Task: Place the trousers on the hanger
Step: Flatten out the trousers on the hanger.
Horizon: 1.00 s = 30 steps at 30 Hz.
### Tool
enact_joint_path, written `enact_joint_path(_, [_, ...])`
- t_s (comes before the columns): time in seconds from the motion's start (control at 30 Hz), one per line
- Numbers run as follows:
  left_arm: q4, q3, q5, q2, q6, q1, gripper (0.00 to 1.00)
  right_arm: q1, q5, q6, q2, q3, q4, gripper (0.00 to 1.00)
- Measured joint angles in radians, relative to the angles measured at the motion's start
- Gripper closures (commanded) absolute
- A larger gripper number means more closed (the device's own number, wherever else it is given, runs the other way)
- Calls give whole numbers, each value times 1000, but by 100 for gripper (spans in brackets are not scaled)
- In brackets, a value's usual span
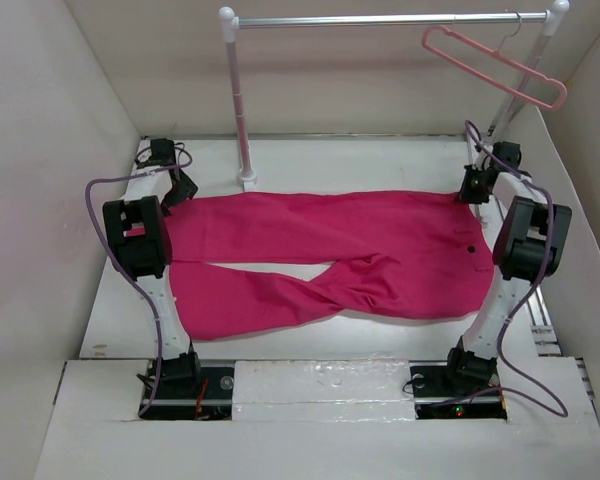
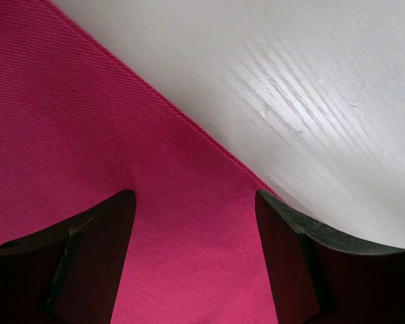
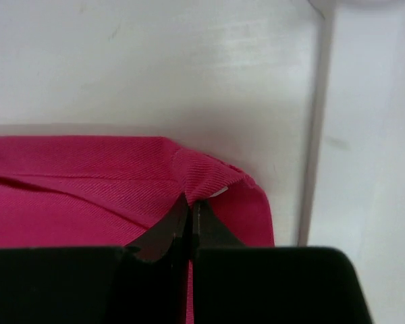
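The trousers (image 1: 340, 260) lie flat on the table (image 1: 330, 160), waistband right and 2 legs left; behind them stands the clothes rail (image 1: 380, 19), with the hanger (image 1: 492, 68) hanging at its right end.

Bright, even overhead light; glare streaks on the tabletop (image 2: 304, 88); my left tool (image 2: 194, 196) shows dark, blurred close-up

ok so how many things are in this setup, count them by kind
trousers: 1
hanger: 1
clothes rail: 1
robot arms: 2, the left arm and the right arm
total: 5
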Motion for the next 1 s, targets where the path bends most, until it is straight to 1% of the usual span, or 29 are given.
enact_joint_path(0.07, [-19, 27, 14, 28, -2, 7, 32, -25, -10, 29, -92, -88, 18, 100])
enact_joint_path(0.13, [-46, 76, 21, 57, -5, 11, 33, -65, -14, 59, -183, -139, 33, 100])
enact_joint_path(0.23, [-44, 123, 31, 88, -5, 11, 33, -123, -13, 81, -265, -146, 50, 100])
enact_joint_path(0.3, [-57, 151, 38, 103, -5, 10, 33, -162, -18, 92, -278, -130, 53, 100])
enact_joint_path(0.33, [-66, 175, 42, 114, -4, 10, 33, -180, -13, 94, -270, -110, 45, 91])
enact_joint_path(0.37, [-71, 201, 49, 129, -4, 9, 33, -198, -11, 98, -252, -82, 35, 75])
enact_joint_path(0.4, [-72, 223, 56, 140, -4, 8, 33, -215, -10, 100, -228, -53, 30, 36])
enact_joint_path(0.43, [-73, 238, 65, 145, -5, 8, 32, -229, -6, 106, -203, -24, 24, 28])
enact_joint_path(0.47, [-75, 245, 71, 145, -5, 8, 32, -238, -1, 96, -179, 5, 19, 25])
enact_joint_path(0.5, [-79, 253, 75, 142, -5, 3, 32, -249, 0, 94, -156, 36, 8, 24])
enact_joint_path(0.57, [-77, 257, 75, 125, -4, -4, 33, -254, -2, 79, -136, 64, -10, 26])
enact_joint_path(0.6, [-73, 247, 75, 104, -4, -8, 34, -246, -4, 69, -145, 56, -25, 29])
enact_joint_path(0.63, [-74, 232, 75, 75, -4, -14, 34, -229, -4, 68, -166, 34, -27, 30])
enact_joint_path(0.67, [-39, 179, 74, 20, -4, -19, 35, -208, -6, 68, -203, -13, -6, 32])
enact_joint_path(0.73, [14, -2, 73, -146, -5, -28, 38, -138, -6, 69, -340, -184, 41, 65])
enact_joint_path(0.77, [15, -83, 68, -235, -5, -35, 41, -90, -11, 74, -423, -275, 51, 86])
enact_joint_path(0.8, [25, -174, 57, -332, -4, -42, 42, -27, -13, 83, -510, -359, 65, 100])
enact_joint_path(0.87, [32, -325, 29, -520, -8, -50, 43, 105, -19, 105, -660, -482, 80, 100])
enact_joint_path(0.9, [31, -353, 21, -555, -10, -50, 42, 181, -24, 115, -729, -533, 99, 100])
enact_joint_path(0.93, [32, -435, -1, -662, -24, -51, 41, 243, -37, 119, -784, -574, 111, 100])
enact_joint_path(0.97, [20, -477, -10, -721, -38, -51, 41, 325, -40, 126, -836, -610, 127, 97])
enact_joint_path(1.0, [8, -515, -16, -762, -60, -50, 40, 390, -32, 134, -879, -642, 137, 89])
